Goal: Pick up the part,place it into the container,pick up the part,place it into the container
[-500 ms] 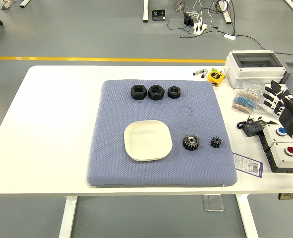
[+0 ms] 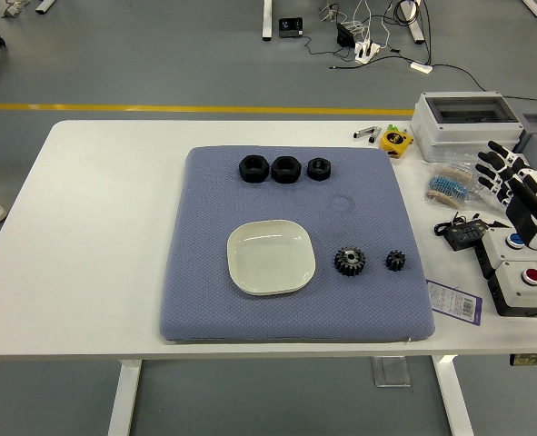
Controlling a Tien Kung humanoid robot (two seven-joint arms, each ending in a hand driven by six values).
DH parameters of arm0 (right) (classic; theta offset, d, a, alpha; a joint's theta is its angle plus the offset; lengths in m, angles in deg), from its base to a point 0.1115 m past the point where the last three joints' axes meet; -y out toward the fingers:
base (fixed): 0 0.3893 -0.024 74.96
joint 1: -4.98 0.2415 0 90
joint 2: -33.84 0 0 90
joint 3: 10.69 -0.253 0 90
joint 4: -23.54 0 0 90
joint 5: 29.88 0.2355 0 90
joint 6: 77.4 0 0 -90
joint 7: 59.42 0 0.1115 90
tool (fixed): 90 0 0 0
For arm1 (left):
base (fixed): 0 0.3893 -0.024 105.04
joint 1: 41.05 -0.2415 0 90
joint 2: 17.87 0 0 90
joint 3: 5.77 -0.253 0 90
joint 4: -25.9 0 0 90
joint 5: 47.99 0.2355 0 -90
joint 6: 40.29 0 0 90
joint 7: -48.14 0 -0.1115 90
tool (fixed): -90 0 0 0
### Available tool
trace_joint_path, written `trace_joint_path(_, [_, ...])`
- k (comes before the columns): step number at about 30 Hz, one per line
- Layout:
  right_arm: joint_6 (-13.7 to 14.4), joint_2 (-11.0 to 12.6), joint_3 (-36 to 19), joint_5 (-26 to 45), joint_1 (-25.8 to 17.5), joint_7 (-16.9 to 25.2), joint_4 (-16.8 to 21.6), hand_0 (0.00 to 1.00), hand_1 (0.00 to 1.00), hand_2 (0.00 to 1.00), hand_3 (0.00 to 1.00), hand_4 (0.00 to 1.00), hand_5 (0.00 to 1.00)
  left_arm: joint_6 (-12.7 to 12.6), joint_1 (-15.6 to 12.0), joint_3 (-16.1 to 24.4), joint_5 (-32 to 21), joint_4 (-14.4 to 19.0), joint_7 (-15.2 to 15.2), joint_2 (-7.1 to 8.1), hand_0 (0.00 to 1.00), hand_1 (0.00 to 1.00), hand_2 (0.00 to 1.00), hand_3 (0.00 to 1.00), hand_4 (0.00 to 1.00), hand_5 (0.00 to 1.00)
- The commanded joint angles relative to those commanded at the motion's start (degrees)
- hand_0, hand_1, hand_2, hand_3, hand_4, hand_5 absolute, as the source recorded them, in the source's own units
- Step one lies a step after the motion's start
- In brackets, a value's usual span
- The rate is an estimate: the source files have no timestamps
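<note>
The right hand [image 2: 509, 186] hangs at the right edge of the table [image 2: 95, 236], above the clutter there, its white-and-black fingers [image 2: 488, 170] spread apart and pointing up-left, holding nothing. The forearm runs down and right out of the picture. Under it sit a button box [image 2: 525, 277] with blue, red and green buttons, a black adapter [image 2: 465, 233] and a bag [image 2: 450, 186] of small striped pieces. The left hand is out of sight.

Well to the left of the hand, on a blue-grey mat [image 2: 195, 300], lie the parts. Two dark gears rest side by side near the mat's right edge: the small gear [image 2: 395, 261] closest to the hand, the large gear [image 2: 349, 262] just left of it, both flat with teeth around a centre bore. Just left of the large gear stands the dish [image 2: 271, 257], a cream square with rounded corners, with nothing in it. Along the far side of the mat three black nuts [image 2: 285, 169] sit in a row, hexagonal, with round holes, close together.

Beyond the mat's far right corner are a yellow tape measure [image 2: 396, 140] and a grey box [image 2: 463, 118] with a clear lid.
</note>
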Motion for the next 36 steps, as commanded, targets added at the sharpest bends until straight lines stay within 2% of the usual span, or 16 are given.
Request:
trace_joint_path(5, [-0.3,1.6,5.2,-11.6,3.2,0.7,-1.5,0.921,0.843,0.857,0.863,0.993,0.507,0.0,0.1,-0.3,-0.7,0.0,0.2,-0.05,0.762,0.733,0.762,0.594,0.688,0.636])
trace_joint_path(6, [-0.6,1.9,6.5,-13.4,4.2,0.3,-1.8,0.836,0.796,0.816,0.845,0.990,0.391,0.0,0.0,-0.3,-0.9,0.0,0.2,-0.06,0.762,0.733,0.761,0.595,0.688,0.636])
trace_joint_path(11, [-3.6,3.2,12.8,-25.1,9.3,-2.2,-2.3,0.836,0.796,0.816,0.845,0.990,0.391,0.1,0.0,-0.5,-1.1,0.0,0.2,-0.06,0.762,0.733,0.761,0.595,0.688,0.636])
trace_joint_path(12, [-3.8,3.3,13.3,-26.2,9.6,-2.3,-2.3,0.781,0.753,0.780,0.785,0.998,0.308,0.0,0.0,-0.5,-1.1,0.0,0.2,-0.06,0.763,0.731,0.759,0.595,0.687,0.633])
trace_joint_path(13, [-5.0,3.6,15.1,-28.3,11.1,-2.5,-2.6,0.781,0.753,0.780,0.785,0.998,0.308,0.0,0.1,-0.5,-1.2,0.0,0.3,-0.04,0.763,0.731,0.759,0.595,0.687,0.633])
trace_joint_path(17, [-8.7,4.0,21.2,-33.0,15.9,-2.5,-3.7,0.781,0.753,0.780,0.785,0.998,0.308,0.0,0.0,-0.5,-1.1,0.0,0.3,0.04,0.763,0.731,0.759,0.595,0.687,0.633])
trace_joint_path(18, [-9.7,4.0,22.6,-33.8,17.0,-2.4,-3.8,0.745,0.717,0.752,0.760,0.998,0.280,0.0,0.1,-0.6,-1.2,0.0,0.4,0.06,0.762,0.731,0.758,0.594,0.688,0.633])
trace_joint_path(23, [-12.9,3.8,27.3,-35.4,20.3,-3.2,-3.5,0.745,0.717,0.752,0.760,0.998,0.280,-0.1,0.0,-1.4,-2.0,0.0,0.5,0.25,0.762,0.731,0.758,0.594,0.688,0.633])
trace_joint_path(24, [-13.2,3.8,28.1,-35.6,20.7,-3.3,-3.5,0.719,0.708,0.745,0.757,0.998,0.272,-0.1,0.0,-1.4,-2.0,0.0,0.5,0.26,0.762,0.729,0.757,0.594,0.690,0.635])
trace_joint_path(29, [-12.6,3.1,33.0,-37.6,23.0,-2.7,-4.8,0.719,0.708,0.745,0.757,0.998,0.272,-0.2,-0.1,-1.5,-1.9,0.0,0.4,0.32,0.762,0.729,0.757,0.594,0.690,0.635])
trace_joint_path(30, [-12.3,2.9,33.7,-38.2,23.3,-2.4,-5.4,0.648,0.671,0.717,0.732,0.998,0.269,-0.2,-0.2,-1.4,-1.9,0.0,0.4,0.31,0.763,0.729,0.757,0.594,0.689,0.634])
trace_joint_path(35, [-11.0,2.0,35.1,-41.1,24.1,-1.4,-8.7,0.648,0.671,0.717,0.732,0.998,0.269,-0.2,-0.3,-1.7,-1.8,0.0,0.4,0.39,0.763,0.729,0.757,0.594,0.689,0.634])
trace_joint_path(36, [-10.8,1.9,35.2,-41.6,24.1,-1.2,-9.3,0.609,0.650,0.704,0.694,0.998,0.269,-0.2,-0.3,-1.7,-1.8,0.0,0.3,0.42,0.763,0.728,0.756,0.594,0.689,0.633])
